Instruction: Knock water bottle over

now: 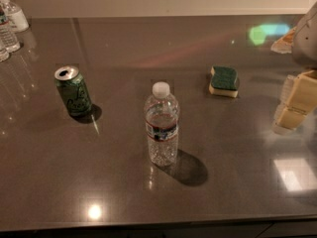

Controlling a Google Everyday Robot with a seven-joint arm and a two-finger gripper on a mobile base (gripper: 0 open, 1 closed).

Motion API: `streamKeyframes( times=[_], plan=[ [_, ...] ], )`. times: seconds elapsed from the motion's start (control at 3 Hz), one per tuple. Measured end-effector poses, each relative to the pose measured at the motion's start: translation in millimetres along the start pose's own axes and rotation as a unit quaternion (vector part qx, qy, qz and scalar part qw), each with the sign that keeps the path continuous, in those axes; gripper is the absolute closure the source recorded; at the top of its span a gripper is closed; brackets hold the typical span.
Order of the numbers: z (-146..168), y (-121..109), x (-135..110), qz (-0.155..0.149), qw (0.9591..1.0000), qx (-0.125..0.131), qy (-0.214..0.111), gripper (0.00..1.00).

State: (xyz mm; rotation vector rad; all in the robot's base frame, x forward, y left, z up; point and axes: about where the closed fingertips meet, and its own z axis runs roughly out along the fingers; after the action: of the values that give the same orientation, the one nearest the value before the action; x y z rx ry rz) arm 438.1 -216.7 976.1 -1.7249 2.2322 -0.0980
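The water bottle (161, 124) stands upright near the middle of the dark countertop (233, 182). It is clear and ribbed, with a white cap and a dark label band with a red stripe. My gripper (291, 108) is at the right edge of the view, well to the right of the bottle and apart from it. Its cream-coloured fingers point down toward the counter.
A green soda can (73, 90) stands to the left of the bottle. A green and yellow sponge (224, 81) lies behind and to the right. A pump-top bottle (13, 12) and other clear bottles (7, 33) stand at the far left corner. The counter's front edge runs along the bottom.
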Motion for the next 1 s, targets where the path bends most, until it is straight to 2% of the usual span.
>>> streamKeyframes(
  times=[0.67, 1.0],
  plan=[
    [0, 0, 0, 0.000, 1.0000, 0.000, 0.000, 0.00],
    [20, 6, -24, -0.003, 0.9985, -0.012, -0.054, 0.00]
  ],
)
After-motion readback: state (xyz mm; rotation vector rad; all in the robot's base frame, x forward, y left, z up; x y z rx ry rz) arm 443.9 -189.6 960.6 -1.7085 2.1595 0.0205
